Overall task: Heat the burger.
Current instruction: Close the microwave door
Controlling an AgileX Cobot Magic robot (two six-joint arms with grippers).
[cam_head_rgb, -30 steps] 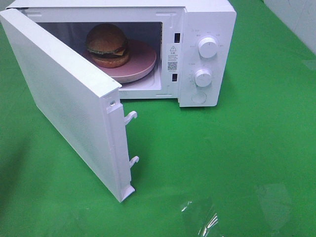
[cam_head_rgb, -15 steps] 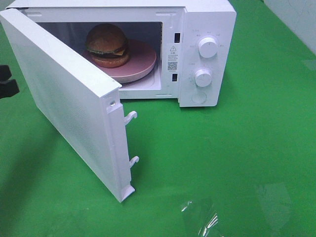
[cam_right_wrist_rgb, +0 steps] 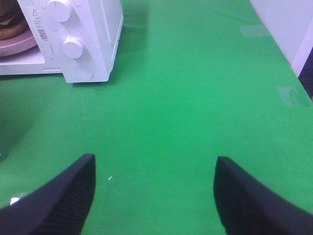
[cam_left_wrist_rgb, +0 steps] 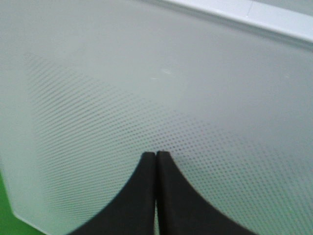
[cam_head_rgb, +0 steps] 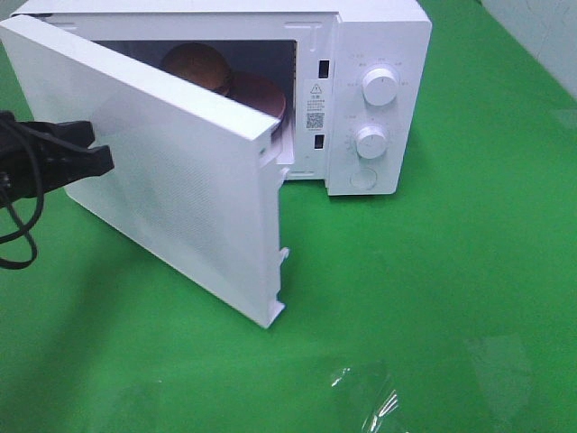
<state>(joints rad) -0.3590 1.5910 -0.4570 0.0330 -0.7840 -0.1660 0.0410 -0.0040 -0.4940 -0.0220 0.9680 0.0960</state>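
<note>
The burger (cam_head_rgb: 196,61) sits on a pink plate (cam_head_rgb: 263,94) inside the white microwave (cam_head_rgb: 383,36); only its brown bun top shows over the half-swung door (cam_head_rgb: 180,189). My left gripper (cam_head_rgb: 101,148) is shut, its black tips against the door's outer face. In the left wrist view the closed fingertips (cam_left_wrist_rgb: 155,157) rest on the dotted door panel (cam_left_wrist_rgb: 161,88). My right gripper (cam_right_wrist_rgb: 154,196) hovers open over the green cloth, well in front of the microwave (cam_right_wrist_rgb: 93,34), and holds nothing. A sliver of the burger (cam_right_wrist_rgb: 7,25) and plate (cam_right_wrist_rgb: 18,46) shows there.
Two round knobs (cam_head_rgb: 380,87) (cam_head_rgb: 370,142) and a button (cam_head_rgb: 363,179) are on the microwave's right panel. Green cloth (cam_head_rgb: 451,271) covers the table. A shiny clear patch (cam_head_rgb: 370,397) lies near the front edge. A white wall (cam_right_wrist_rgb: 288,24) stands at the far right.
The left gripper came in from the left and now presses on the door. The door has swung partway toward the opening, and it now hides most of the burger.
</note>
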